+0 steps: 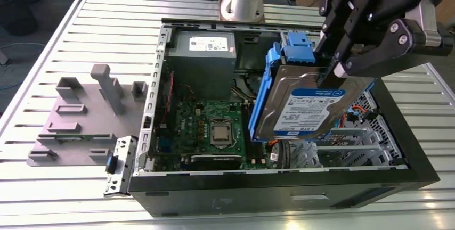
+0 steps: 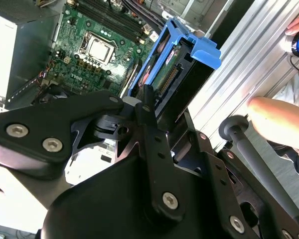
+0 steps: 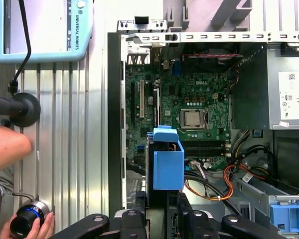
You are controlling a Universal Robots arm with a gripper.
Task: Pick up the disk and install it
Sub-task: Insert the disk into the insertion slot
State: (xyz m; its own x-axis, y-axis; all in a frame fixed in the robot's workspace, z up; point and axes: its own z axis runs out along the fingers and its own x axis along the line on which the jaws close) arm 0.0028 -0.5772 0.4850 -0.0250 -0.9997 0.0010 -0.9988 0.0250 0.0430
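The disk (image 1: 307,105), a silver drive with a blue-and-white label in a blue carrier (image 1: 265,89), hangs tilted on edge above the open computer case (image 1: 284,185). My gripper (image 1: 331,74) is shut on the disk's upper edge, coming in from the exterior view's right. In both wrist views the carrier's blue end tab (image 2: 202,47) (image 3: 168,164) points away from the gripper (image 2: 157,107) (image 3: 162,219) and, in the first, hovers over the motherboard (image 3: 189,99). The drive's connector edge (image 2: 170,74) shows inside the carrier.
Inside the case are a grey power supply (image 1: 204,43), cables (image 3: 239,174), a metal drive cage (image 1: 341,147) and a lone blue latch (image 3: 288,216). A grey fixture (image 1: 78,118) lies on the slatted table. A person's hand (image 2: 279,119) and a pendant (image 3: 45,25) are beside the case.
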